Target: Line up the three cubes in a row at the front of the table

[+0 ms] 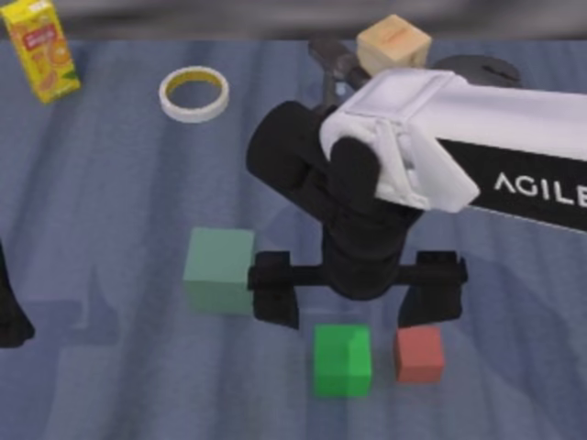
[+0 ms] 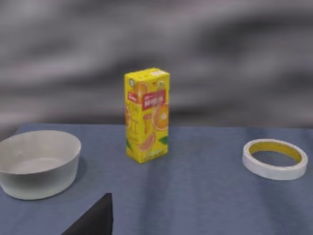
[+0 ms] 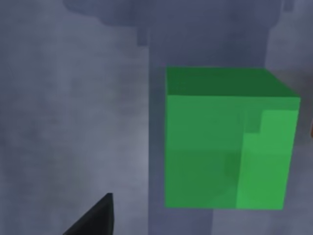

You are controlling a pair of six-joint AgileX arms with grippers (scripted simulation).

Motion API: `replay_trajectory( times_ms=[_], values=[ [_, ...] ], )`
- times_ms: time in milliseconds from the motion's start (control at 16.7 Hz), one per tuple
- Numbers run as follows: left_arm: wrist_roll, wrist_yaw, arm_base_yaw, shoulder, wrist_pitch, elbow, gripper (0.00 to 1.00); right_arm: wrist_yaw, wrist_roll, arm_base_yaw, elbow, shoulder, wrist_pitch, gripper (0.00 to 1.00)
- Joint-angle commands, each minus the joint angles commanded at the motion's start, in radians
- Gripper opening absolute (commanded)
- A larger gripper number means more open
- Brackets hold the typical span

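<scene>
Three cubes rest on the blue-grey table towards its front. The pale teal cube is the largest and lies on the left, a little farther back than the other two. The bright green cube is in the middle and the small red cube is just to its right. My right gripper hovers just behind the green cube, open wide and empty. One finger is beside the teal cube and the other is behind the red one. The right wrist view shows the green cube close up, apart from one dark fingertip. My left arm stays parked at the left edge.
A yellow juice carton stands at the back left, with a roll of tape to its right. A tan wooden cube sits at the back, behind my right arm. A grey bowl shows only in the left wrist view.
</scene>
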Motion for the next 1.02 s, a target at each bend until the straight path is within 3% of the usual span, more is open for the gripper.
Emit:
replay_trajectory(
  times_ms=[300, 600, 780, 1020],
  values=[
    [-0.062, 0.003, -0.076, 0.236, -0.152, 0.225, 1.00, 0.048, -0.126, -0.106, -0.190, -0.241, 0.131, 1.00],
    [-0.158, 0.000, -0.188, 0.697, -0.403, 0.576, 1.00, 0.094, -0.323, -0.289, -0.542, -0.626, 0.318, 1.00],
    [-0.223, 0.001, -0.264, 1.031, -0.575, 0.802, 1.00, 0.100, -0.452, -0.412, -0.789, -0.892, 0.445, 1.00],
    [-0.304, 0.003, -0.363, 1.426, -0.793, 1.086, 1.00, 0.079, -0.612, -0.571, -1.101, -1.266, 0.634, 1.00]
  ],
)
